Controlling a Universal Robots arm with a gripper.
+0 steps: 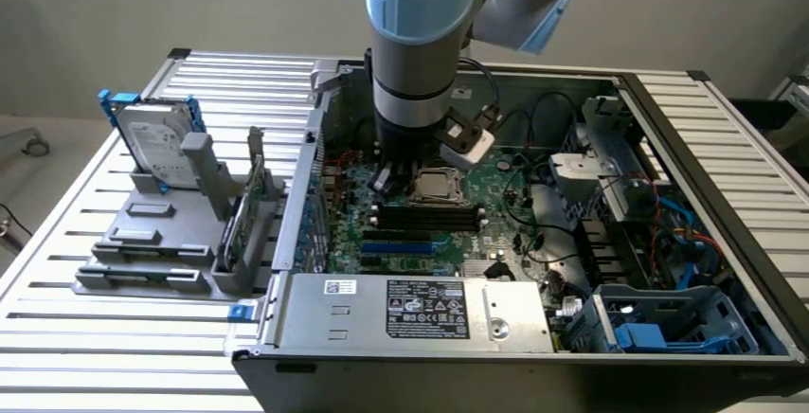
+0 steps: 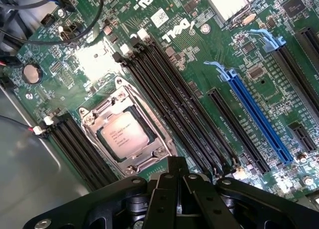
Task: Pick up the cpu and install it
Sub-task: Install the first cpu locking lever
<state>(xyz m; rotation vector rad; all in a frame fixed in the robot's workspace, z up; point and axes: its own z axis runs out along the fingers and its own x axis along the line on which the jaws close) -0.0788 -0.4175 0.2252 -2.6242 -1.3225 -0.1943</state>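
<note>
Wrist view: the cpu [image 2: 123, 135] lies flat inside the metal-framed socket [image 2: 94, 120] on the green motherboard [image 2: 199, 49], between two banks of black memory slots. The gripper [image 2: 175, 175] hangs just beside the socket with its jaws closed and empty. The chip looks already seated, so the placing step seems done; any further move calls for care around the socket frame.

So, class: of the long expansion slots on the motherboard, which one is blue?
The long blue slot with the blue latch; its neighbouring expansion slots are black.
</note>
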